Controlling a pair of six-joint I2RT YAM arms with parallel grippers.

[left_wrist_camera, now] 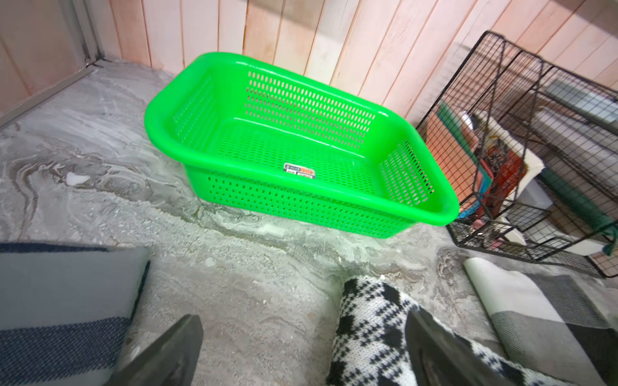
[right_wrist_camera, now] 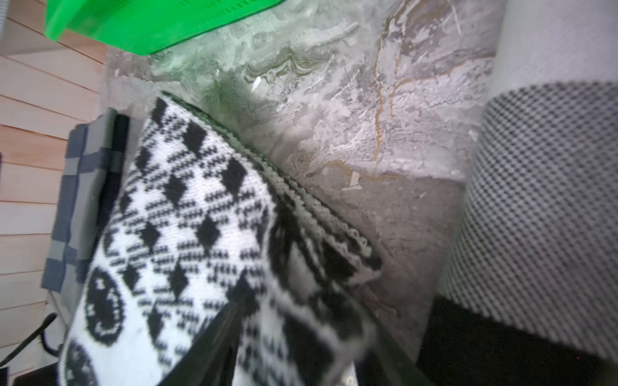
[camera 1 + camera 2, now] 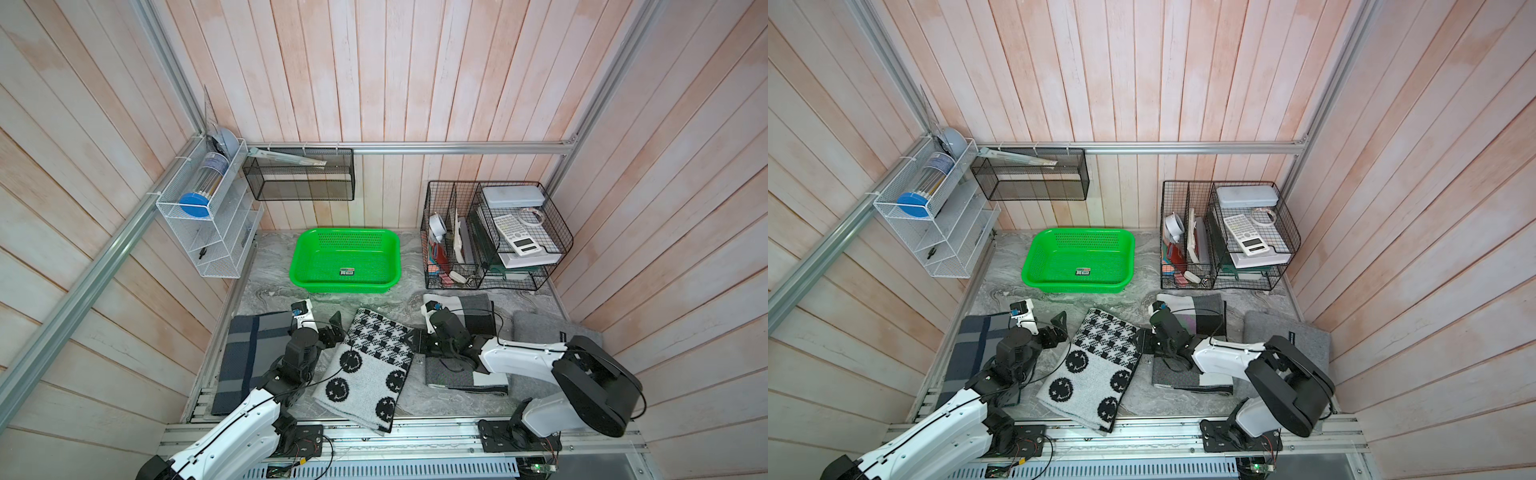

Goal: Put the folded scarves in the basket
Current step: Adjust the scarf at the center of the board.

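Jaws spread wide, the left gripper (image 1: 302, 315) sits at the scarf's (image 3: 365, 365) edge; whether the right gripper (image 3: 412, 337) pinches it is unclear.

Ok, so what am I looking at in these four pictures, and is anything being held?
Those are two robot arms, left and right, working at a table. Two pictures look down from overhead and are nearly identical. The other two come from a camera on each wrist. On the table lie a green basket, empty but for a label, a black-and-white patterned scarf between the arms, a navy checked scarf, a grey-and-white scarf, a plain grey scarf and a black wire organiser. The left end effector is wide open beside the patterned scarf, holding nothing. The right end effector straddles that scarf's other edge. That view is blurred, so I cannot tell whether it grips.
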